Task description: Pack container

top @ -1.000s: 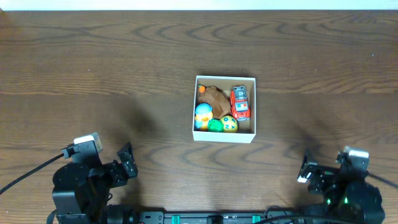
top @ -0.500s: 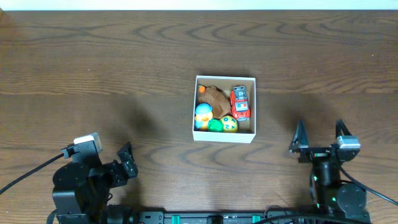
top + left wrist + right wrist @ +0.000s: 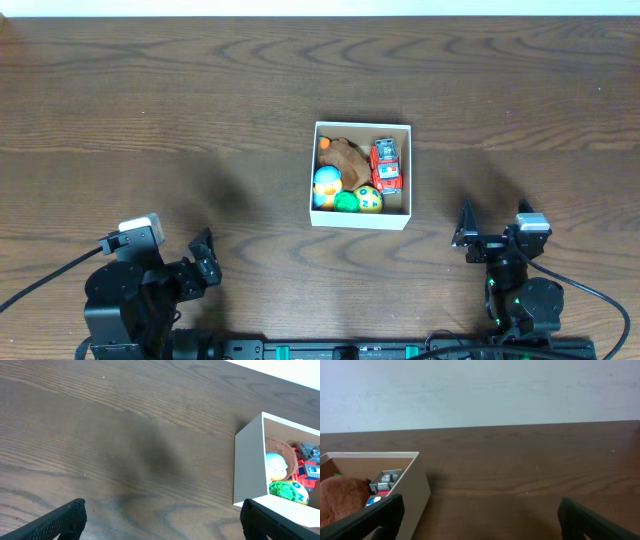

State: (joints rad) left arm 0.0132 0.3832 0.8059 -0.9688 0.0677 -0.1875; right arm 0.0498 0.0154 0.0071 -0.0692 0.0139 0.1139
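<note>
Dark wooden table (image 3: 150,100), container (image 3: 360,220) seemingly full

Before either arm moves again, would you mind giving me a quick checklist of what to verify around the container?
1. The left gripper is open and empty: ok.
2. The right gripper is open and empty: ok.
3. The container stands upright on the table, apart from both grippers: ok.
4. The red toy car and brown plush lie inside the walls: ok.
5. The green ball sits below the rim: cannot tell.
</note>
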